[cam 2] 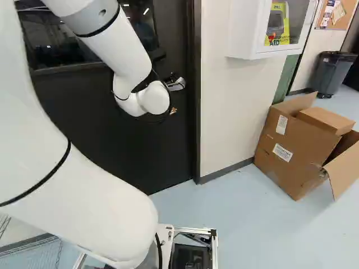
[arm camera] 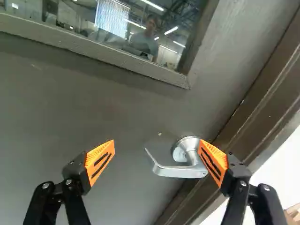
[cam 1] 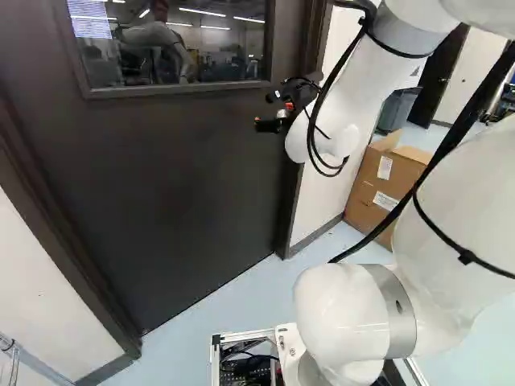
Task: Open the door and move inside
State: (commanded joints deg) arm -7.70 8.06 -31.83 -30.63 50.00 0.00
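Note:
The dark door [cam 1: 185, 185] stands shut in its frame, with a window [cam 1: 169, 44] in its upper part. My gripper [cam 1: 273, 112] is at the door's handle side in the left base view. In the wrist view the gripper [arm camera: 157, 161] is wide open. The silver lever handle [arm camera: 180, 169] lies between the fingers, close to one of them; that finger's orange pad [arm camera: 214, 161] overlaps the lever's pivot end, and whether they touch I cannot tell. The other pad [arm camera: 100, 161] stands well away from the lever's free end. Nothing is gripped.
The door frame [cam 2: 196, 101] and a white wall [cam 2: 227, 112] adjoin the handle side. Cardboard boxes [cam 2: 297, 140] stand on the floor by that wall, below a white wall cabinet [cam 2: 247, 31]. A grey bin [cam 2: 332, 73] is farther back. A metal rack [cam 1: 28, 362] stands at the near left.

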